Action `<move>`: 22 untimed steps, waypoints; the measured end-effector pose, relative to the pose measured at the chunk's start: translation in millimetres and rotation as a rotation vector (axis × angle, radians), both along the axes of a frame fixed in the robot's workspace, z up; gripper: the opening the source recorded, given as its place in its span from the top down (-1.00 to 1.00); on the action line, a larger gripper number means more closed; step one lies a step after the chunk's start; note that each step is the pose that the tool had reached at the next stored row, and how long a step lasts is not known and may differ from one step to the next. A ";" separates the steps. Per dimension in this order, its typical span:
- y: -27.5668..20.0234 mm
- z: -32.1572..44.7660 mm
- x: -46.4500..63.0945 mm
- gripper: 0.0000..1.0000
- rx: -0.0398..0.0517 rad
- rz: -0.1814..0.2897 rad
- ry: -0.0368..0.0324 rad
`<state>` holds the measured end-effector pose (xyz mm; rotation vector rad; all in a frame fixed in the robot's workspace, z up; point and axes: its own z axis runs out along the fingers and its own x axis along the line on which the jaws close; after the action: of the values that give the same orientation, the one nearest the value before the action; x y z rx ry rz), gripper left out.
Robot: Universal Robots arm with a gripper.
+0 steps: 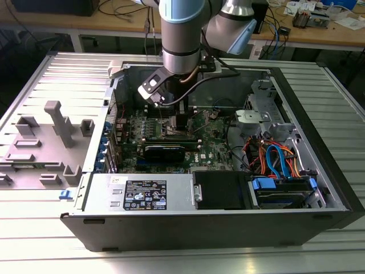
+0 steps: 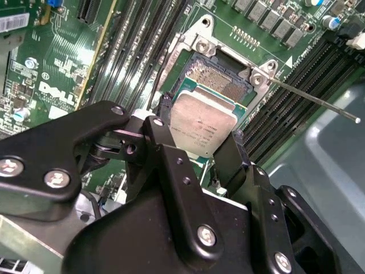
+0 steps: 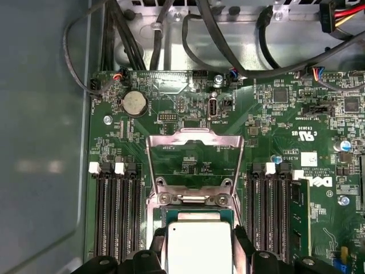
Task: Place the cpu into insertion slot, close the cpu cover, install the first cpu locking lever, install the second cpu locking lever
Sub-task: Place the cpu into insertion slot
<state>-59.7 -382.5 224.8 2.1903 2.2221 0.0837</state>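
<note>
Green motherboard (image 1: 211, 134), centre of the exterior view, backs everything inside the open computer case (image 1: 336, 188). My gripper (image 2: 197, 147) pinches the cpu (image 2: 202, 127) just over the insertion slot (image 2: 219, 80), hiding part of its contacts; I can't tell whether they touch. Beyond, the cpu cover (image 3: 194, 149) stands flipped open.

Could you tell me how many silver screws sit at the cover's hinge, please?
2: one silver screw at each hinge end of the square silver cpu cover; the black claw and its grey cpu may hide more.
</note>
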 end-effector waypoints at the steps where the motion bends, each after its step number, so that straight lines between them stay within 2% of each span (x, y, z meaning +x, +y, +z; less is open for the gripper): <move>1: 0.0 -0.8 -1.0 -0.09 -0.0002 -0.002 0.0001; 13: 0.0 -1.3 -2.3 -0.09 -0.0005 -0.003 0.0001; 22: 2.5 -5.5 -2.5 -0.09 -0.0005 -0.007 0.0000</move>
<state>-62.2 -380.0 219.4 2.1974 2.2144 0.0830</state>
